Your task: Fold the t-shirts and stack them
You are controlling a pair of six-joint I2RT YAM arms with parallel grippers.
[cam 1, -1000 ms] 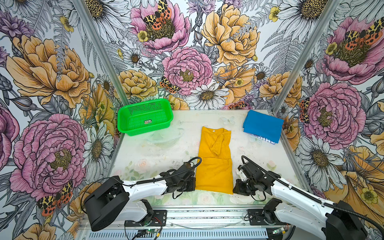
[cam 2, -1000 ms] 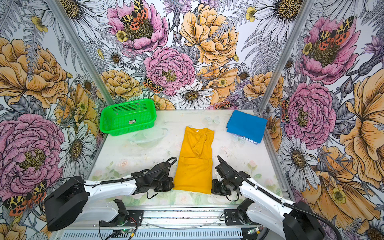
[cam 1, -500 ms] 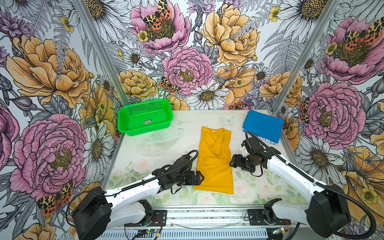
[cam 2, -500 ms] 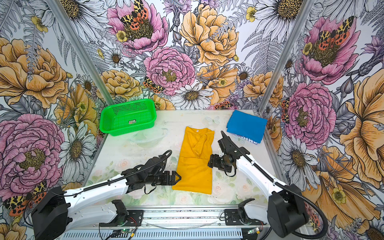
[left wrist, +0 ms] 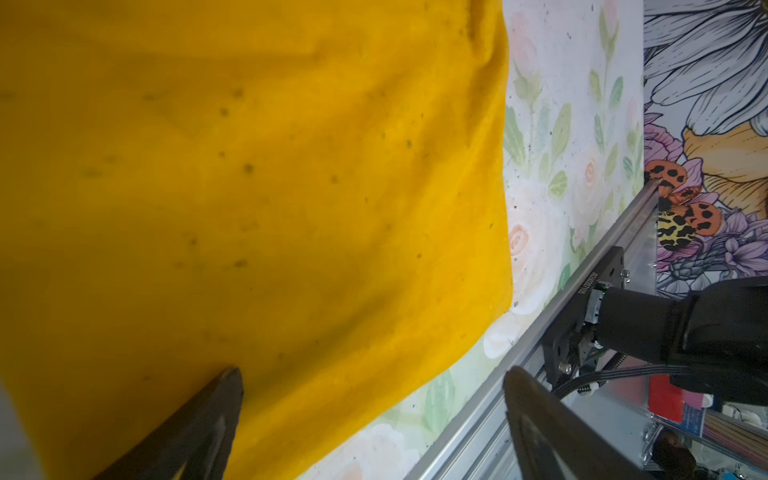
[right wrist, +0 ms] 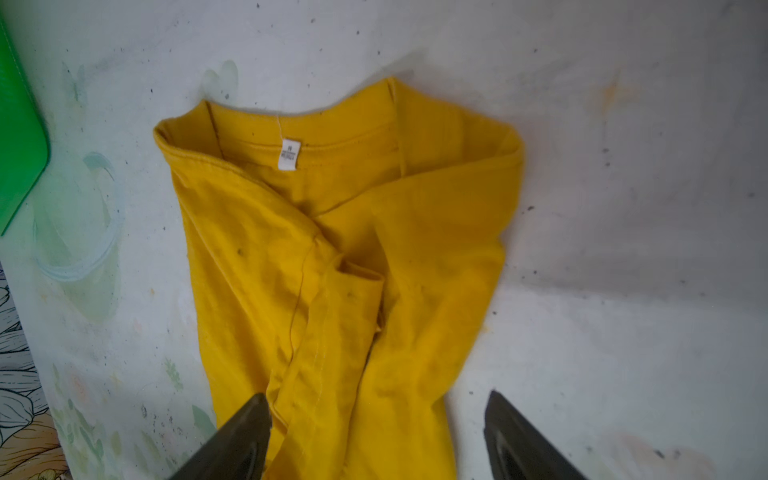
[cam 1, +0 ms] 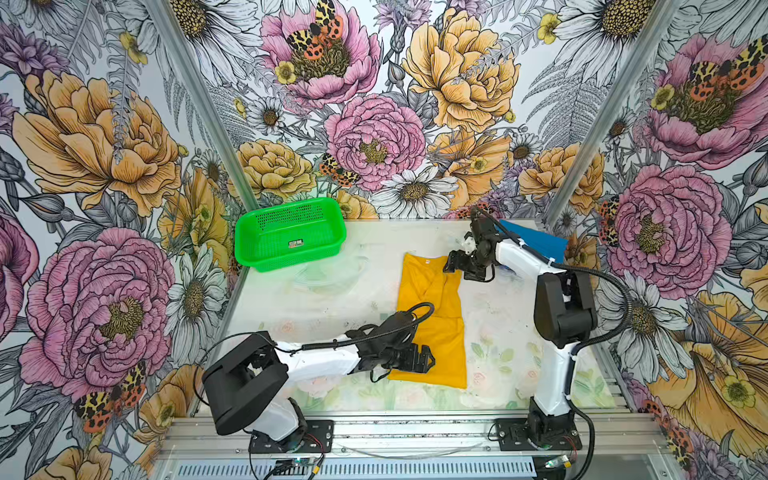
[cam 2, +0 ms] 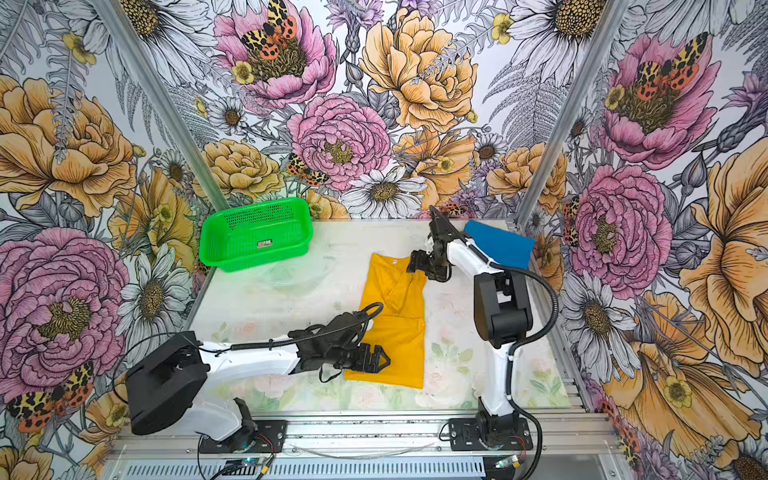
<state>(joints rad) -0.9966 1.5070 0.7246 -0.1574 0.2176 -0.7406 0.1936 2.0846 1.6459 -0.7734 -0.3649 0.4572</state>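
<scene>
The mustard-yellow t-shirt [cam 1: 432,316] [cam 2: 399,324] lies mid-table as a long narrow strip, its collar and white label at the far end. The blue t-shirt [cam 1: 536,243] [cam 2: 498,245] sits folded at the far right, partly behind the right arm. My left gripper [cam 1: 428,357] [cam 2: 382,359] is open over the shirt's near left corner. In the left wrist view one finger is over the yellow cloth [left wrist: 249,187] and the other over the table's front rail, the left gripper [left wrist: 370,374] holding nothing. My right gripper [cam 1: 451,264] [cam 2: 413,264] [right wrist: 376,397] hangs open above the collar end [right wrist: 332,249], empty.
A green perforated basket [cam 1: 291,257] [cam 2: 253,257] [right wrist: 16,145] stands at the far left of the table. Flowered walls close in the back and both sides. An aluminium rail with both arm bases runs along the front edge.
Both grippers have opened. The right arm swung from the shirt's near right corner to the far collar end. The left gripper shifted slightly right over the near hem.
</scene>
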